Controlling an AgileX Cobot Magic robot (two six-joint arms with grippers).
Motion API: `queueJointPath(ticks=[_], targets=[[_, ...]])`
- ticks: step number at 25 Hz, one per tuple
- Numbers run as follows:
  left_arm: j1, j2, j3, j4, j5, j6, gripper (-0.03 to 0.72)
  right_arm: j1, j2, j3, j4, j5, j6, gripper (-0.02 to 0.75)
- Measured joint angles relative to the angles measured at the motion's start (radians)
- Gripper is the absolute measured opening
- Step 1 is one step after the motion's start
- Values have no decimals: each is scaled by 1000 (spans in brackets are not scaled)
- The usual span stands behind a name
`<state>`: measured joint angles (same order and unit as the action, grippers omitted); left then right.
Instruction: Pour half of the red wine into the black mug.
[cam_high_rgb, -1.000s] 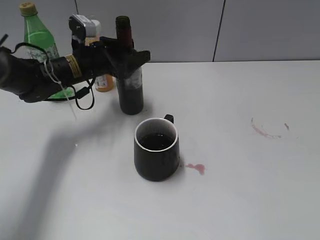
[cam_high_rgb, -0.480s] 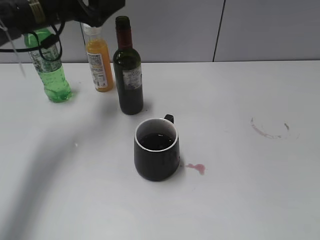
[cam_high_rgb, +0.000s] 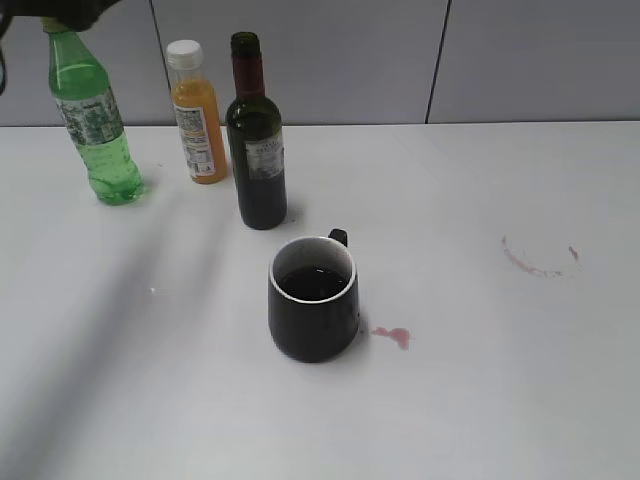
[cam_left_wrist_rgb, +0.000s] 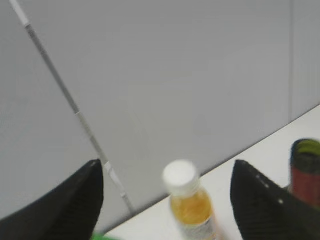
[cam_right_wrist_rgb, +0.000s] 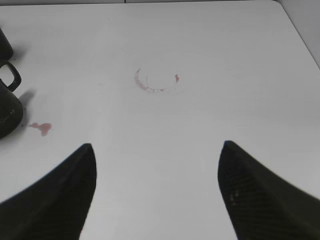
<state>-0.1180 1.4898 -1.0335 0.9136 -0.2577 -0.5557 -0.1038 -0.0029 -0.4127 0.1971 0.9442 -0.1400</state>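
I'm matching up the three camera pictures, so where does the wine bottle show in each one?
Exterior view: wine bottle stands upright left of centre, behind the black mug.
Left wrist view: only its neck and mouth, at the right edge.
Right wrist view: not identifiable.
Shared landmark: the orange juice bottle beside it, also in the left wrist view.

A green plastic bottle (cam_high_rgb: 97, 125) stands at the back left of the white counter (cam_high_rgb: 480, 380), with an orange juice bottle (cam_high_rgb: 195, 112), white-capped, near its right. A small red spill (cam_high_rgb: 393, 336) and a faint reddish ring stain (cam_high_rgb: 540, 258) mark the counter.
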Motion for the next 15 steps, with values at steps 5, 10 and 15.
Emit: queueJointPath(ticks=[5,10,15], targets=[[0,-166,50,4,509,16,591,0,0,0,0,0,0,573],[46,-290,49,-147,873,226,591,0,0,0,0,0,0,573],[149,-394,52,-537,1066,539,591,0,0,0,0,0,0,573]])
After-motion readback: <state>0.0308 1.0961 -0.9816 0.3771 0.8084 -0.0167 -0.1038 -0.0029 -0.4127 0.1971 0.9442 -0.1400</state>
